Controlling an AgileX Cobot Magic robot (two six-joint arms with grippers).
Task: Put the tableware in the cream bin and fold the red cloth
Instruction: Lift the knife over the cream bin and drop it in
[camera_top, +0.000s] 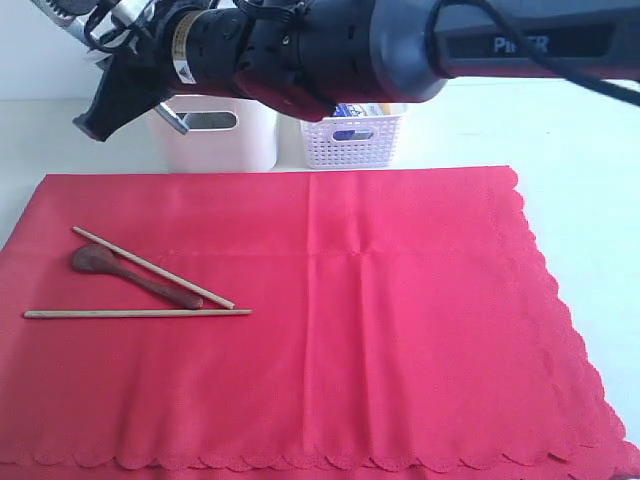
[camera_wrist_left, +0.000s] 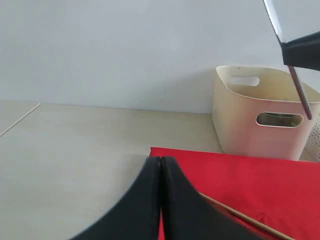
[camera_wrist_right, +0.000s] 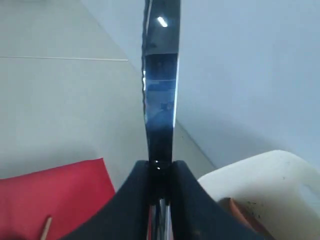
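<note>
**Right end effector (camera_wrist_right: 160, 172) holds the grey metal knife (camera_wrist_right: 161, 90) above the cream bin (camera_wrist_left: 260, 135).**

Its jaws are nearly closed, pinching the knife partway along its length. In the left wrist view the knife's long axis stands steep, close to upright with a slight lean. The shiny blade points up and the darker lower end points down toward the bin's opening. In the exterior view that lower end sits close to the bin's left rim, so a release here could clip the wall and spill the knife onto the tabletop (camera_wrist_left: 75, 150) or the red cloth (camera_top: 400, 320). The narrow pinch on smooth metal might also let it swivel or slide. The left end effector (camera_wrist_left: 161, 162) is closed and empty, low by the cloth's corner. The two chopsticks (camera_top: 140, 313) and the dark wooden spoon (camera_top: 95, 260) lie on the cloth, well apart from the bin.
</note>
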